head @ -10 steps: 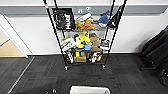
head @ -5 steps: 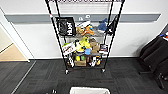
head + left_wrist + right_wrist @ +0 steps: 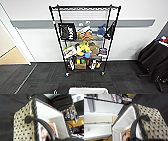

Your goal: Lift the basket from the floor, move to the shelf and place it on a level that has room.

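The basket [image 3: 88, 90] sits at the very bottom edge of the head view, centred in front of the robot, with its pale cloth lining and a strip of its rim showing against the dark grey carpet floor [image 3: 125, 80]. Straight ahead stands the shelf [image 3: 85, 40], a tall black wire rack on small wheels, set close against a white wall [image 3: 140, 37] with a grey band running across it. The top level [image 3: 85, 8] of the rack is a flat wire grid with nothing visible on it, while the tiers below are crowded with mixed goods, among them a black bag [image 3: 67, 31] hanging at the left post and a yellow toy [image 3: 83, 47] on the middle tier. To the right of the rack, well apart from it, a table draped in black cloth [image 3: 155, 57] stands on the carpet. In the left wrist view one black loop handle [image 3: 40, 124] rises from the woven cream side of the basket and runs towards the camera, and a printed picture card [image 3: 46, 131] lies inside on the lining. In the right wrist view the other loop handle [image 3: 137, 125] arches the same way over the opposite side. Each pincer is clenched on its handle.
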Tool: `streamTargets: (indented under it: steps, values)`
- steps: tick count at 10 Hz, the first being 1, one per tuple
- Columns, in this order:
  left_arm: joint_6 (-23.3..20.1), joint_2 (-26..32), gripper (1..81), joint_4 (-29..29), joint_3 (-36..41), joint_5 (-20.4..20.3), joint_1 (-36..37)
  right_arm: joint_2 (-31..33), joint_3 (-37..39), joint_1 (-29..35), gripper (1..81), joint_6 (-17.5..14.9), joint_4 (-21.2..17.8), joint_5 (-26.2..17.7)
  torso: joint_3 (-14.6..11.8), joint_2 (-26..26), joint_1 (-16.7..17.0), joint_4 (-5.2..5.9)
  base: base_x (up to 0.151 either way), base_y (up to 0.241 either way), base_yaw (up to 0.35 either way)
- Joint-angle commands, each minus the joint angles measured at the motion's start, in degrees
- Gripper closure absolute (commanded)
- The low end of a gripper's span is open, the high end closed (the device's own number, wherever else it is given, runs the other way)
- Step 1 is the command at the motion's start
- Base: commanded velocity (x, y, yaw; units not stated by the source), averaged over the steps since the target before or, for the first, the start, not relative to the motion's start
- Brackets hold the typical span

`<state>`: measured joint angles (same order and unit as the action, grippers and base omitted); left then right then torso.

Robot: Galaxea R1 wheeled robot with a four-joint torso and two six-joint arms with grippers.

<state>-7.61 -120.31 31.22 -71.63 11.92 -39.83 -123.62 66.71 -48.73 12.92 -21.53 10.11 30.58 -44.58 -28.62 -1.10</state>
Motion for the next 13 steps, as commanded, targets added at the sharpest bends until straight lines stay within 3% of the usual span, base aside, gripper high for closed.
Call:
streamTargets:
  steps: [1, 8, 13]
  values:
    - [-0.2, 1.5, 81.1, 0.9, 3.4, 3.1, 6.0, 1.8, -4.3, 5.4, 81.1, 0.3, 0.5, -1.8, -3.7, 5.5, 3.5, 0.00, 0.000, 0.000, 0.000]
    - [-0.6, 2.9, 81.1, 0.8, 4.4, 3.1, 3.8, 3.7, -4.8, 4.4, 81.1, 0.3, 0.6, -1.7, -12.2, 19.7, 12.9, 0.00, 0.000, 0.000, 0.000]
    - [-0.7, 2.1, 81.1, 0.7, 4.0, 3.1, 3.5, 3.4, -4.8, 4.2, 81.1, 0.3, 0.6, -1.7, -16.9, 29.1, 19.1, 0.00, 0.000, 0.000, 0.000]
